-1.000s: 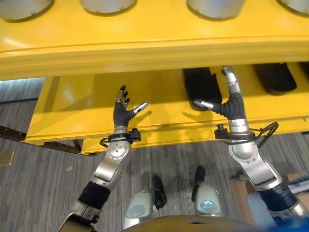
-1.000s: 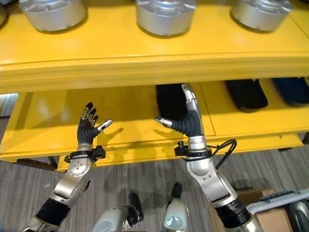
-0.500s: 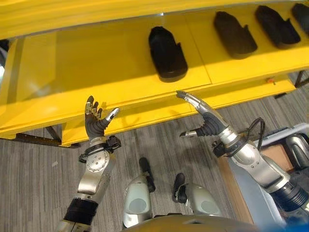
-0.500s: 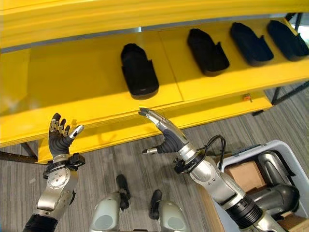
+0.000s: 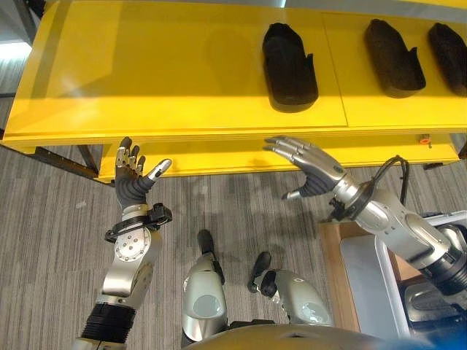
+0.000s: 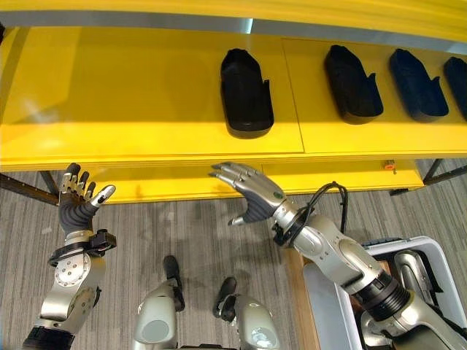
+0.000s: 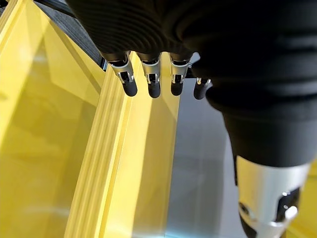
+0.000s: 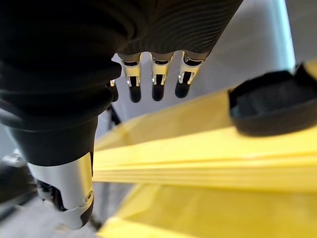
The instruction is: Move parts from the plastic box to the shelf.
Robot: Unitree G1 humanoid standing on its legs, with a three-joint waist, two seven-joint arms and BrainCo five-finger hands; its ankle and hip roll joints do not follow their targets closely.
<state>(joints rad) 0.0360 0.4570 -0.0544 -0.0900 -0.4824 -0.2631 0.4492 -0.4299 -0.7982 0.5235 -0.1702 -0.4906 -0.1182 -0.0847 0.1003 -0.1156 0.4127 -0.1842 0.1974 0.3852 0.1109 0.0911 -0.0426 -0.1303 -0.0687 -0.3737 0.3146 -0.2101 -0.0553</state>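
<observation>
a wide yellow shelf [image 6: 131,95] spans the scene from 9 o'clock to 3 o'clock, its ribbed front edge facing the robot. black parts lie flat on it in a row, the first well apart, the others close together: the first part [image 6: 246,92] near 12 o'clock, a second part [image 6: 352,82] toward 1 o'clock, a third part [image 6: 417,84] toward 2 o'clock, and a fourth [image 6: 459,84] cut off at the edge. the shelf's 9 o'clock half is bare. grey plank floor [image 6: 182,233] lies below at 6 o'clock.
</observation>
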